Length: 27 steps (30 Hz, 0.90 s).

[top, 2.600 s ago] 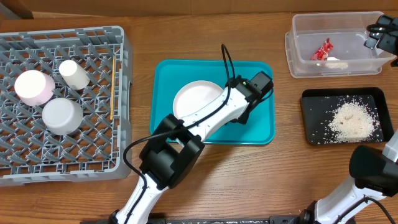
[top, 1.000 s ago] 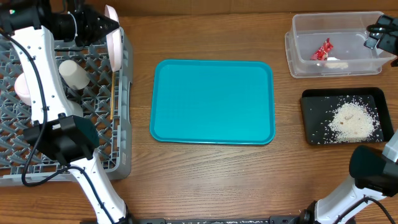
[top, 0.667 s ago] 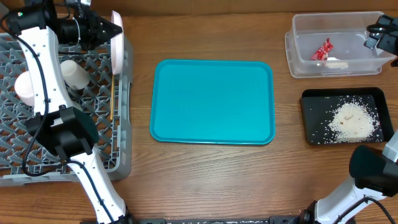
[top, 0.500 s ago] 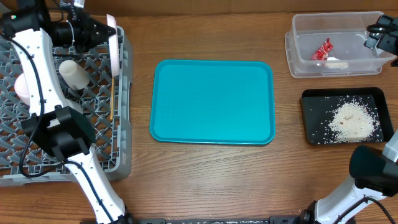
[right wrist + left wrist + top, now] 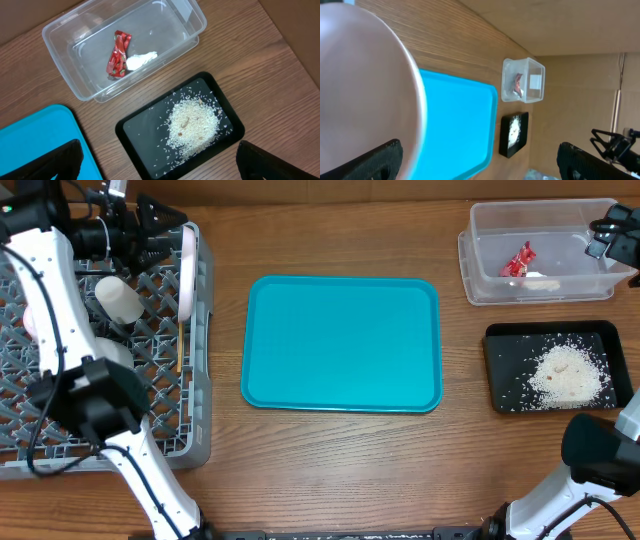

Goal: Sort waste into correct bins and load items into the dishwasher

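The white round plate [image 5: 187, 265] has gone from the teal rectangular plastic serving tray [image 5: 340, 345] at the centre of the overhead view. It now stands on edge along the right side of the square grey plastic dish rack [image 5: 192, 415] at the upper left. The left gripper [image 5: 165, 230] has swung over there with it, and its fingers, which were pinched on the plate's rim half a second ago, have parted. In the left wrist view they stand wide apart, with the plate's pale face filling the left of that picture and nothing clamped.

In the rack, the small white cup [image 5: 117, 298] lies just left of the plate. The thin wooden chopsticks [image 5: 179, 345] lie along the lattice below the plate. The pink bowl [image 5: 30, 320] peeks out behind the left arm at the left edge.

The right gripper [image 5: 610, 235] hangs at the upper right above the clear plastic rectangular tub [image 5: 480, 280], its fingers spread wide and empty. The crumpled red wrapper [image 5: 517, 260] with its white end lies inside the tub. Below the tub, the pale rice-like crumbs [image 5: 568, 375] are heaped in the shallow black rectangular tray [image 5: 505, 370].
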Motion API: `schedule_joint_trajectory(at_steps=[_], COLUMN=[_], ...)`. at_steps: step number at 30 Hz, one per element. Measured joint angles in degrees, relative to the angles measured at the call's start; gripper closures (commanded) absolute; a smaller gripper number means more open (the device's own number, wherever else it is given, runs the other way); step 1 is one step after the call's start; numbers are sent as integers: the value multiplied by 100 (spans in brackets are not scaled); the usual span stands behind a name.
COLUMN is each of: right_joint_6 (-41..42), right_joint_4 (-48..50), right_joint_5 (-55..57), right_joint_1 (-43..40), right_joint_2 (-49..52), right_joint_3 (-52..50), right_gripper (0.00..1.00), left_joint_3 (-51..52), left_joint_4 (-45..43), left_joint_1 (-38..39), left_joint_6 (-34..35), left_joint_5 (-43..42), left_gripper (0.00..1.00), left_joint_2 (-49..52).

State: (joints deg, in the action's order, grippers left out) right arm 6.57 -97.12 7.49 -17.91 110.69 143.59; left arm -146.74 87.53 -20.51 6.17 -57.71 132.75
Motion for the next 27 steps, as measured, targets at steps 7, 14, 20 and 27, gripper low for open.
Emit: schedule_joint_trajectory(at_steps=[7,14,20,27], right_joint_6=[0,2,0,0], right_joint_4=[-2,-2,2,2], right_joint_5=[2,2,2,2], right_joint_1=[-2,0,0,0], right_joint_2=[0,0,0,0], right_joint_3=[0,0,0,0], right_gripper=[0,0,0,0], left_joint_3=[13,101,935,2227], left_joint_4=[859,894,909,953], left_joint_1=[28,1220,3495,5195], left_joint_6=[118,267,962,1648], left_joint_5=[584,1252,2671,3895], left_gripper=[0,0,0,0], left_joint_2=[-1893,-3832,-5296,-6275])
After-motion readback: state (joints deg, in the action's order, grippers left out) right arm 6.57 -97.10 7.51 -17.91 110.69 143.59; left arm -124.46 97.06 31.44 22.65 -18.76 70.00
